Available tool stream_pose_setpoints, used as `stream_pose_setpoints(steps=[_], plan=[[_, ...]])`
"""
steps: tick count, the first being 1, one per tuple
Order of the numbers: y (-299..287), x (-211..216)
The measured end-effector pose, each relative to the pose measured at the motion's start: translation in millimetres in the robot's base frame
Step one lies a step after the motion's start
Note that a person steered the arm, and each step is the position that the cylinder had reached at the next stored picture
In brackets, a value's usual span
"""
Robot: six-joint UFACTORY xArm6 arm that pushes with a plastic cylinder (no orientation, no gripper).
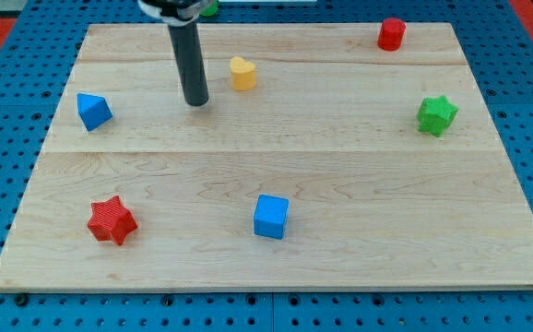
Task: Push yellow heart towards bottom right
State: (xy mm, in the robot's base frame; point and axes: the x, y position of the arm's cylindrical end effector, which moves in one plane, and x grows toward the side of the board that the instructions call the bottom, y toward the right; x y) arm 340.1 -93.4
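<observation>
Rod: straight, round, dark grey to black, with a smooth matte surface
My tip [196, 102]: blunt, flat-ended, the same dark colour as the shaft
Upper mount: black and white collar, cut off by the view's top

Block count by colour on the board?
Blue: 2, a triangular block and a cube
Red: 2, a star and a cylinder
Green: 1, a star
Yellow: 1, the heart
Total: 6
My tip sits left of the heart.
</observation>
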Motion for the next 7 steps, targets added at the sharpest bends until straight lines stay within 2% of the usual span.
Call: stream_pose_setpoints(steps=[1,2,4,5,6,7], plan=[[0,-29],[41,-33],[137,39],[89,30],[41,0],[50,-17]])
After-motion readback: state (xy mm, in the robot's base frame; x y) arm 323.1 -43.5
